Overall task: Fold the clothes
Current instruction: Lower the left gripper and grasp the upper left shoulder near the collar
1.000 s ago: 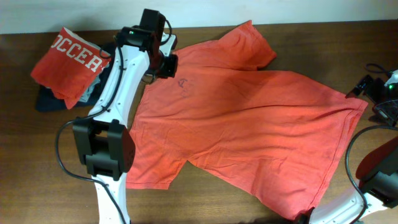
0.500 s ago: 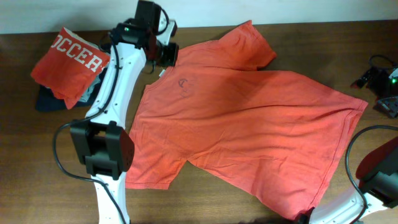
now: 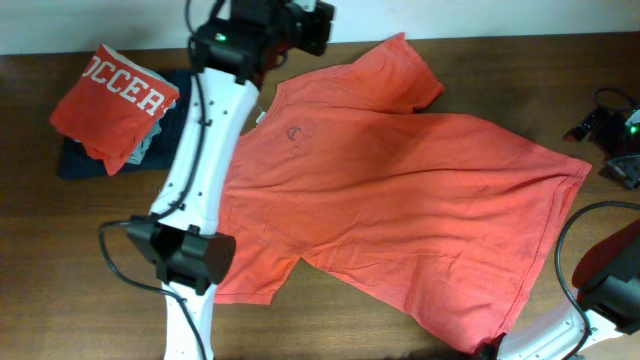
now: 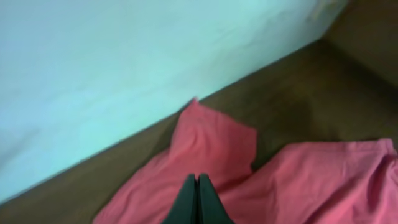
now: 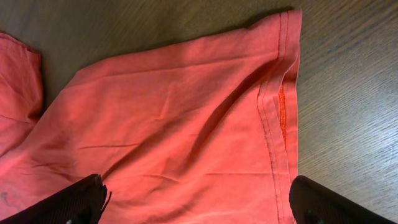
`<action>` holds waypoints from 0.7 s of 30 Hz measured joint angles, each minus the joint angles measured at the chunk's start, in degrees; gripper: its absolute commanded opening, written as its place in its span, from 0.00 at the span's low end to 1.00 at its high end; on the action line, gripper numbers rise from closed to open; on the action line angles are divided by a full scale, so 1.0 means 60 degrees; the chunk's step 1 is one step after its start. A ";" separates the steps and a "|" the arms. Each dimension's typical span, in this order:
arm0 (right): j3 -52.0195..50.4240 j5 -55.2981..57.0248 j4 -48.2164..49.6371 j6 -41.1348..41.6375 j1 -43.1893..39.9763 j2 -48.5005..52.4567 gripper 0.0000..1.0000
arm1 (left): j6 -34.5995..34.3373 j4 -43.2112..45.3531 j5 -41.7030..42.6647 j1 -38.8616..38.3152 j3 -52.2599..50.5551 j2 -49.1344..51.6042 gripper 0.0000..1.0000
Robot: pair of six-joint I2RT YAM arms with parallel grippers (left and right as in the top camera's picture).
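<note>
left gripper [image 4: 197,198]: tips pressed together, no shirt [image 4: 211,149] visibly pinched
right gripper [image 5: 199,202]: spread wide above shirt
risk: left lifts empty, fold stalls

The T-shirt [image 3: 400,190] is matt, creased coral cloth; the table [image 3: 50,280] is brown grained wood.

A robotics lab, by the look: a left arm [image 3: 205,140] and right arm [image 3: 612,275] stand at a brown wood-grain surface [image 3: 70,260] against a bare pale wall [image 3: 480,15], black cable [image 3: 559,250] looping by a base, a shirt [image 3: 400,190] spread flat.
</note>
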 measured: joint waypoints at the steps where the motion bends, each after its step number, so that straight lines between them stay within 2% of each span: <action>1: 0.0000 -0.0004 0.0007 0.0004 0.0000 0.0000 0.99 | 0.0066 0.0219 0.0004 -0.0080 0.0036 0.0142 0.00; 12: 0.0000 -0.0004 0.0004 0.0007 0.0004 0.0000 0.99 | 0.0273 0.2466 0.0025 -0.0189 0.0047 0.3442 0.00; 21: 0.0000 -0.0004 0.0007 0.0000 0.0004 0.0000 0.99 | 0.0280 0.3224 0.0025 -0.0189 0.0033 0.4444 0.00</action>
